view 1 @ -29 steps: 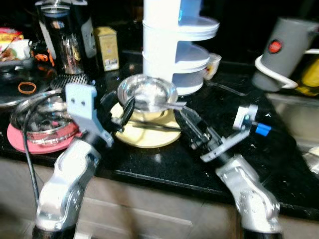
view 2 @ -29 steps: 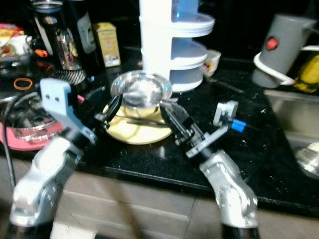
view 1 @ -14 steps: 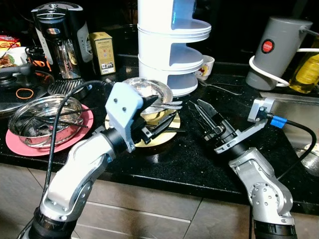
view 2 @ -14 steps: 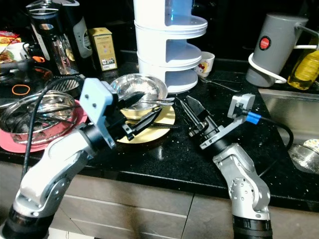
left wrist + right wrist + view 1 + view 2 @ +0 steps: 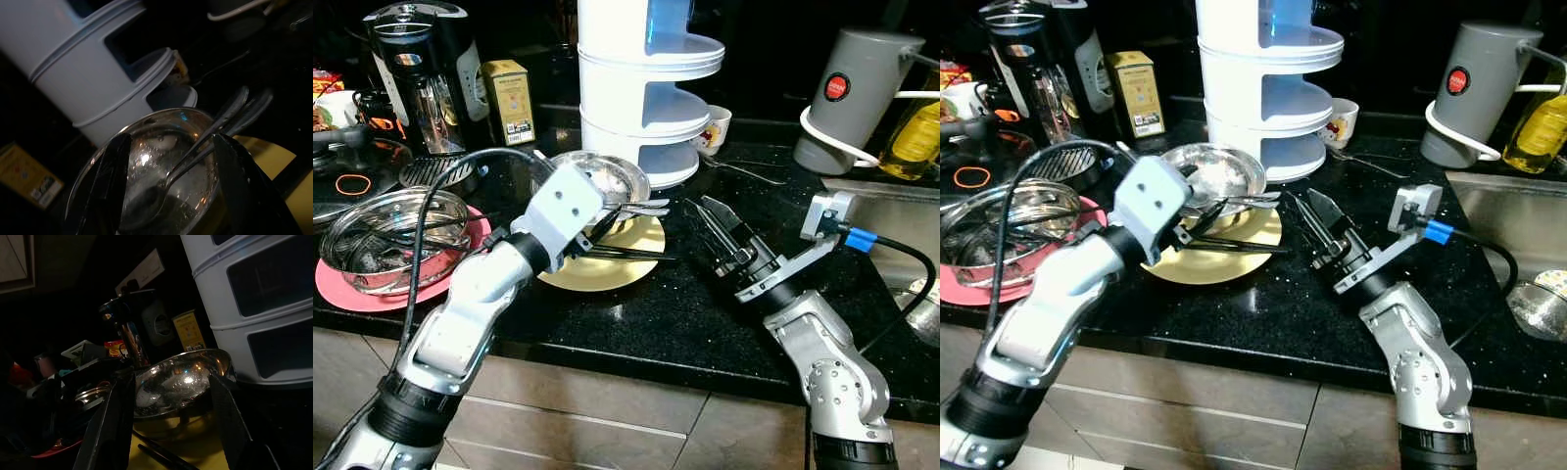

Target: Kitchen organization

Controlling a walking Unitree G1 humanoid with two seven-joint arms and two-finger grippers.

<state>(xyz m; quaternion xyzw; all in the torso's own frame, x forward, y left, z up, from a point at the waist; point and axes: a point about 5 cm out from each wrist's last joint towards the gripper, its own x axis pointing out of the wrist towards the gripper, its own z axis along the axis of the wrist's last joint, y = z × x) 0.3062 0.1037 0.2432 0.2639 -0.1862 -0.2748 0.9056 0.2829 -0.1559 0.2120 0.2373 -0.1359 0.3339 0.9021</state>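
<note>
Left gripper (image 5: 168,161) has its fingers spread wide, straddling the steel bowl (image 5: 607,183) without seeming to touch it; the view is dim. Right gripper (image 5: 717,230) hovers parted at the bowl's 3 o'clock, holding nothing. Resting on the yellow plate (image 5: 631,250), at 6 o'clock from the white tiered stand (image 5: 641,98), the bowl looks light, rigid and slippery, with spoons (image 5: 205,142) loose inside; its rim is the best grip.

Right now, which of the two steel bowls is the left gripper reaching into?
The smaller steel bowl on the yellow plate, holding spoons; the left gripper is at its rim. The other bowl sits on the pink plate.
</note>
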